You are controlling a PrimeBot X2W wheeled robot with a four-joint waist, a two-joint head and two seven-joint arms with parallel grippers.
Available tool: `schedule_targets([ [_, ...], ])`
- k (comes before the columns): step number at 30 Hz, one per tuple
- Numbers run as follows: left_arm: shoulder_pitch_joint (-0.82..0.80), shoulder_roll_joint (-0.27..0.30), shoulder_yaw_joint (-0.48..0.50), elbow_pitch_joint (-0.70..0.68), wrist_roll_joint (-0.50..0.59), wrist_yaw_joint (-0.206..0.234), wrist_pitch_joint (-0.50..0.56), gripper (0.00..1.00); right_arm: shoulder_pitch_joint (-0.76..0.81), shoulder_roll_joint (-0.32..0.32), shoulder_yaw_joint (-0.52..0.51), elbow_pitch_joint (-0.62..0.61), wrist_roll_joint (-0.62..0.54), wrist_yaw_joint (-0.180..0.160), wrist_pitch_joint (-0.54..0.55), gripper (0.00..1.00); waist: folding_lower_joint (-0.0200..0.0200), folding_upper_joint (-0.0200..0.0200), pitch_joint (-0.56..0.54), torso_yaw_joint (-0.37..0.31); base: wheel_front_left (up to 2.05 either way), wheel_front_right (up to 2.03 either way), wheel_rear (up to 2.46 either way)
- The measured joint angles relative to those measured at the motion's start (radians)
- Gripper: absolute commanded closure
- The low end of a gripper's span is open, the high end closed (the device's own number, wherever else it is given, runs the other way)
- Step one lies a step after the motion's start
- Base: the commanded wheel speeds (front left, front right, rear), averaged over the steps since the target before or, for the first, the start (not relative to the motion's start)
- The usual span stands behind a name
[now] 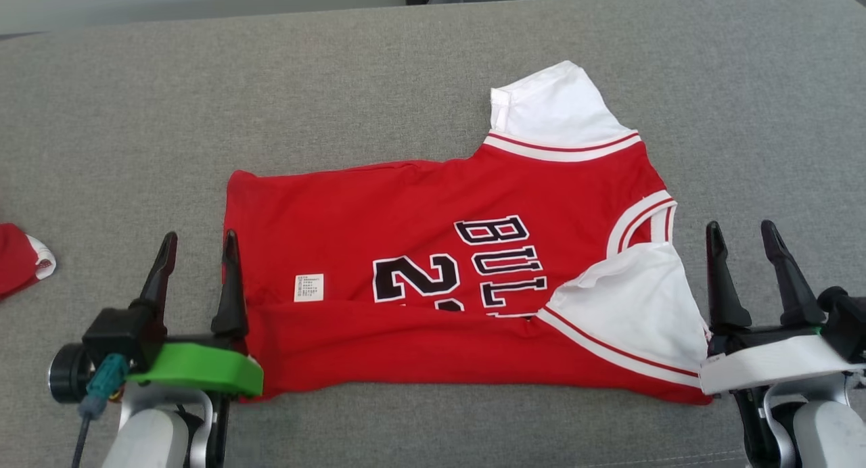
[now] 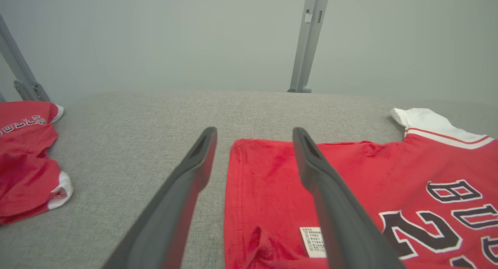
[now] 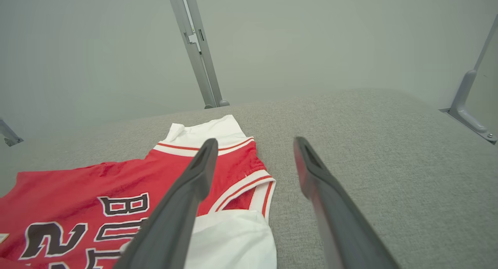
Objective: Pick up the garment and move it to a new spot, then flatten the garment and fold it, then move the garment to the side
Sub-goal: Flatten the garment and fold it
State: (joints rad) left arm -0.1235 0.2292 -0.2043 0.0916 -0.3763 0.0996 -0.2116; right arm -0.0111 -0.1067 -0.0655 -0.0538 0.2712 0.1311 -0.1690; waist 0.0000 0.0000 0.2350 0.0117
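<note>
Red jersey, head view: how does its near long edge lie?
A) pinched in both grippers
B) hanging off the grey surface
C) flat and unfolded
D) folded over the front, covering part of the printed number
D: a band along the near edge of the red jersey lies folded over its front, cutting off the lower part of the number.

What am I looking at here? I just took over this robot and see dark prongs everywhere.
The wide picture comes from the robot's head, looking down. The other two come from wrist cameras, each looking along that arm's two dark fingers. The left gripper and right gripper are both open and hold nothing. A red jersey lies on the grey padded surface, its near edge folded over. A second red garment lies off to the left.
</note>
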Motion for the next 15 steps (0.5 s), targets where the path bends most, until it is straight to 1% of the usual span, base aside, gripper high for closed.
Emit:
schedule_targets([
  [2, -0.038, 0.011, -0.008, 0.001, 0.001, -0.013, 0.019, 0.0, -0.02, 0.0, 0.015, -0.001, 0.002, 0.0, -0.001, 0.0, 0.0, 0.0, 0.013, -0.005, 0.0, 0.0, 0.0],
  [5, -0.131, 0.022, -0.016, 0.025, -0.004, -0.044, 0.055, 0.0, -0.044, 0.0, 0.03, -0.002, 0.005, 0.0, -0.008, 0.0, 0.0, 0.0, 0.04, -0.012, 0.0, 0.0, 0.0],
  [9, -0.249, 0.047, -0.006, 0.136, -0.052, -0.094, 0.132, 0.0, -0.087, -0.002, 0.067, 0.002, 0.011, 0.0, -0.019, 0.0, 0.0, 0.0, 0.08, -0.027, 0.0, 0.0, 0.0],
  [10, -0.298, 0.057, 0.004, 0.202, -0.075, -0.117, 0.163, 0.0, -0.107, -0.006, 0.085, 0.013, 0.018, 0.0, -0.026, 0.0, 0.0, 0.0, 0.1, -0.04, 0.0, 0.0, 0.0],
  [15, -0.367, 0.075, 0.013, 0.342, -0.12, -0.152, 0.224, 0.0, -0.137, -0.009, 0.109, 0.044, 0.032, 0.0, -0.045, 0.0, 0.0001, 0.0, 0.139, -0.082, 0.0, 0.0, 0.0],
])
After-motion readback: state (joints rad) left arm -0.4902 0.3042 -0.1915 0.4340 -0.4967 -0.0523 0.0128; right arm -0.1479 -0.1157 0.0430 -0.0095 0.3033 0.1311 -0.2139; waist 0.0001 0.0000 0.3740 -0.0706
